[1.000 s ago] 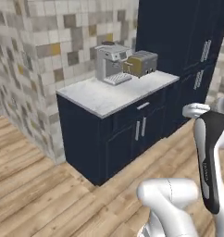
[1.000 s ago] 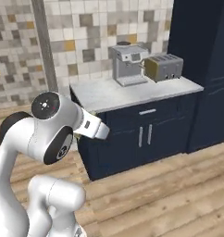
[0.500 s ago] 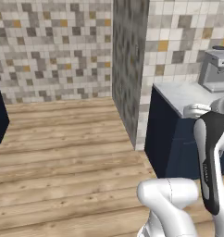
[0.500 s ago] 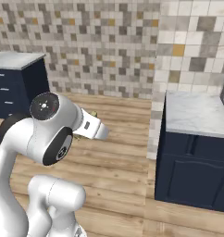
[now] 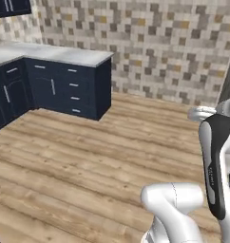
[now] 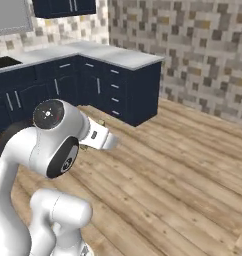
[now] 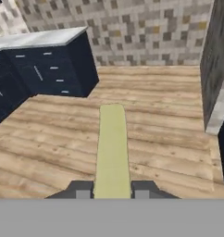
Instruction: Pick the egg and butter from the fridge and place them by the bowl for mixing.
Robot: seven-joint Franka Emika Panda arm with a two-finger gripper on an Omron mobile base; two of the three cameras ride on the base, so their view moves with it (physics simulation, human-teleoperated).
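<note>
In the hand view, the butter point(image 7: 112, 148), a pale yellow-green stick, runs straight out from between my two dark fingertips point(image 7: 81, 189). My gripper point(image 7: 112, 189) is shut on its near end and holds it above the wooden floor. My arm is folded close over the base, with the wrist at the right edge of the left base view point(image 5: 202, 113) and at centre left of the right base view point(image 6: 100, 140). The egg, the fridge and the bowl are out of view.
A run of navy cabinets point(image 5: 64, 80) point(image 6: 118, 85) point(image 7: 44, 69) with a pale counter top stands to the left, against a mosaic tiled wall point(image 5: 159, 47). Open wooden floor point(image 5: 88, 156) lies ahead. A grey wall edge point(image 7: 215, 69) rises at the right of the hand view.
The whole picture has swung: the base has turned away from the counter with the coffee machine towards open floor and a corner of navy cabinets. The arm keeps its folded pose.
</note>
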